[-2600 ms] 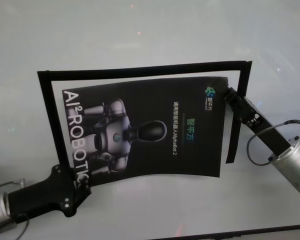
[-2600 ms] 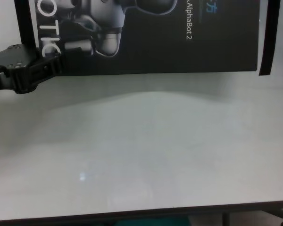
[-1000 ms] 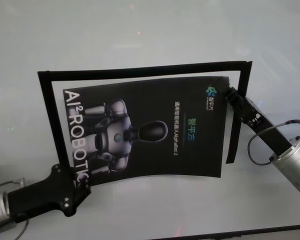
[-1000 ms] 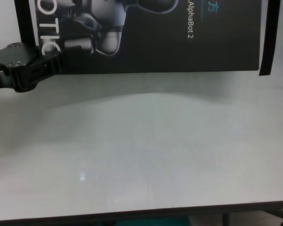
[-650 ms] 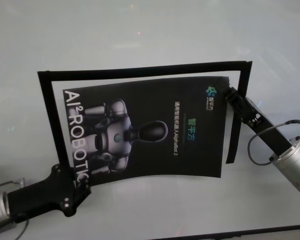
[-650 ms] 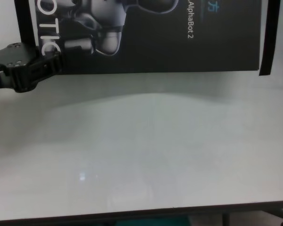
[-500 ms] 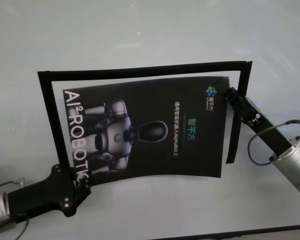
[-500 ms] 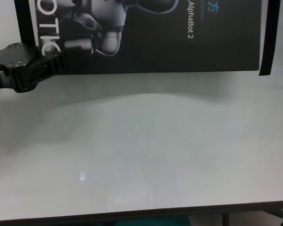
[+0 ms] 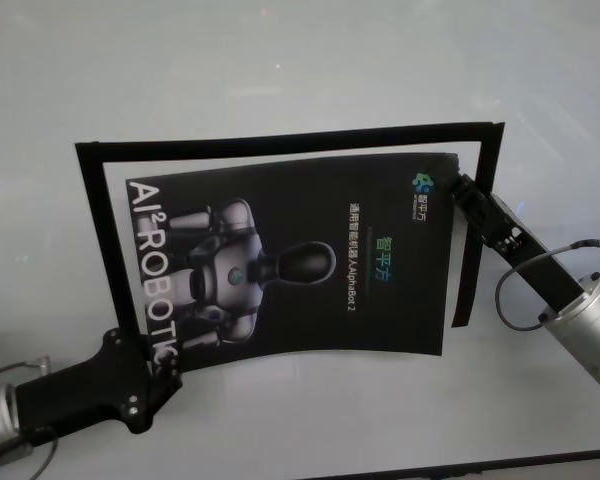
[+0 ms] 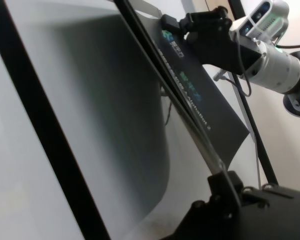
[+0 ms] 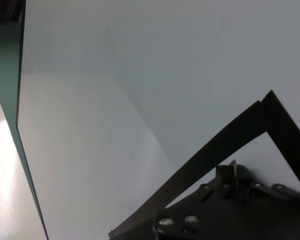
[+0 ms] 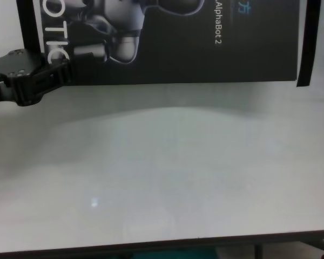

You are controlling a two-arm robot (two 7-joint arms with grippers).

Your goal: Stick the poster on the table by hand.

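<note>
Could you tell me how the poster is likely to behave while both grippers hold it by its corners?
The poster probably sags: its near edge bows between the left gripper and right gripper. It is likely light, being held by corner pinches alone. Its glossy face may slip.

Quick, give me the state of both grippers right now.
Left gripper: shut on the poster, at its near-left corner.
Right gripper: shut on the poster's far-right edge.
</note>
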